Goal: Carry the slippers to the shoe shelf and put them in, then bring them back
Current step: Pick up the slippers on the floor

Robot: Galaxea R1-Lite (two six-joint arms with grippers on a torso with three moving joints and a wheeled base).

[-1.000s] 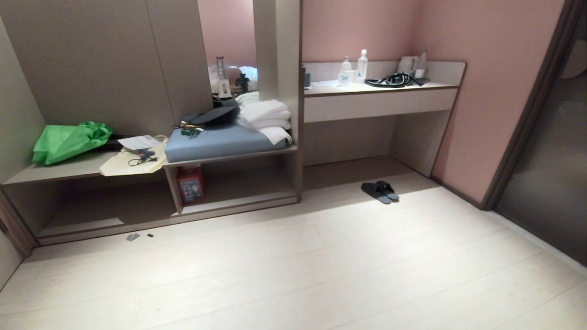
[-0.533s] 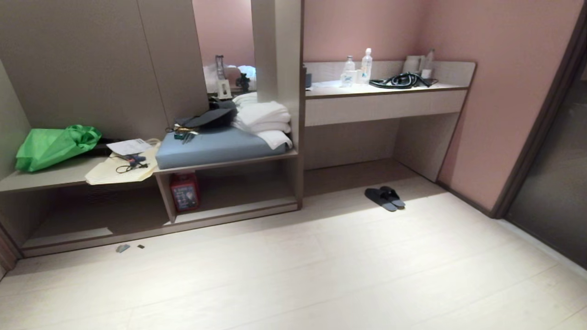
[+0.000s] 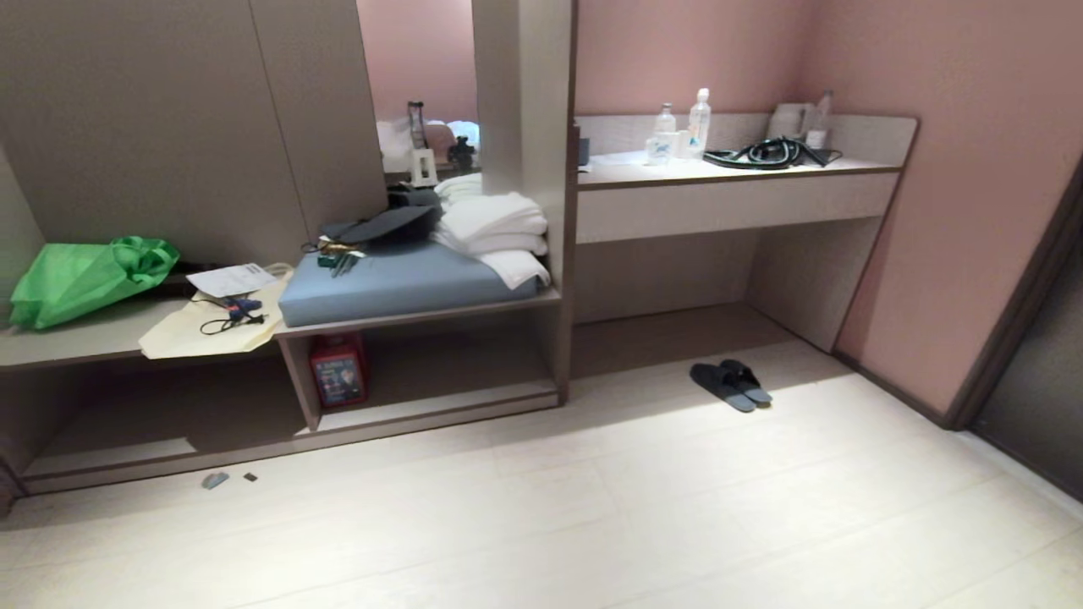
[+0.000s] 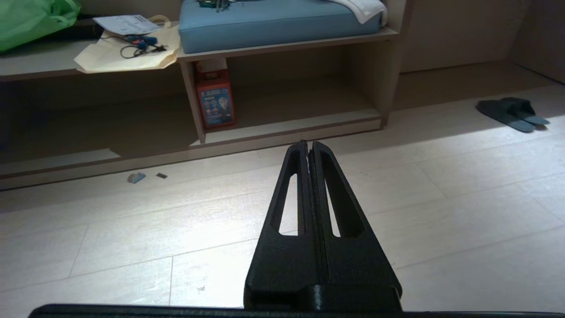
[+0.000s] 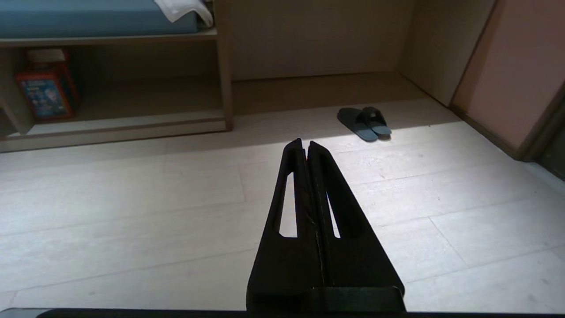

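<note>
The slippers (image 3: 730,386) lie side by side on the pale plank floor (image 3: 592,507), touching one another, at the edge of a patch of light just in front of the recess under the desk (image 3: 736,182). They are well apart from both grippers and nothing is touching them. The shoe shelf (image 3: 440,372) is the low open cubby to the left of that recess, under a blue cushion (image 3: 398,283); its pale raised base board is bare apart from a red box (image 3: 338,370) standing upright against its left divider. A wider cubby (image 3: 152,406) continues further left. On the bench top above sit folded white towels (image 3: 495,228), a dark hat (image 3: 385,224), a cream bag (image 3: 211,326) with papers and a cable on it, and a green bag (image 3: 80,271). Two bottles (image 3: 685,127) and a coiled black hose (image 3: 766,154) rest on the desk. Two small scraps (image 3: 224,480) lie on the floor before the wider cubby. Neither arm shows in the head view. In the left wrist view the left gripper (image 4: 308,143) hangs above the floor, pointing toward the shelf front, its fingers pressed together with nothing between them. In the right wrist view the right gripper (image 5: 304,142) likewise hangs over bare planks with its fingers closed together and empty, the slippers lying ahead of it and slightly to one side.
</note>
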